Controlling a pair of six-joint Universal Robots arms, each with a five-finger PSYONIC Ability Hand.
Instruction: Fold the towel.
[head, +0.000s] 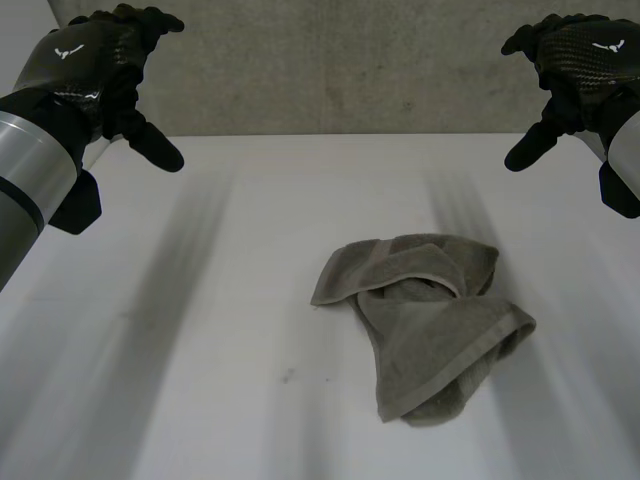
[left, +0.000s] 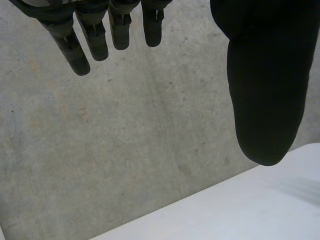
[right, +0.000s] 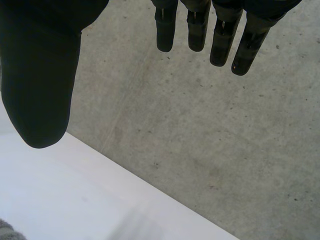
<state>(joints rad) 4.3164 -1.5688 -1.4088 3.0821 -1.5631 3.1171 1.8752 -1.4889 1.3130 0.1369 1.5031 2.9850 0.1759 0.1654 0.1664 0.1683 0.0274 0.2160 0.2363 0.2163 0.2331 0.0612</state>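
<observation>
A grey-green towel (head: 425, 315) lies crumpled and twisted on the white table (head: 200, 330), right of the middle. My left hand (head: 95, 60) hovers high over the table's far left corner, open and empty, fingers (left: 75, 47) straight and thumb spread wide. High at the far right my right hand (head: 575, 55) is likewise open with nothing in it, its fingers (right: 222, 42) straight and thumb apart. Both hands are well away from the towel. A small bit of the towel (right: 7, 232) shows in the right wrist view, beyond the thumb.
A grey concrete wall (head: 340, 70) stands behind the table's far edge. The white tabletop stretches wide to the left of the towel and in front of it.
</observation>
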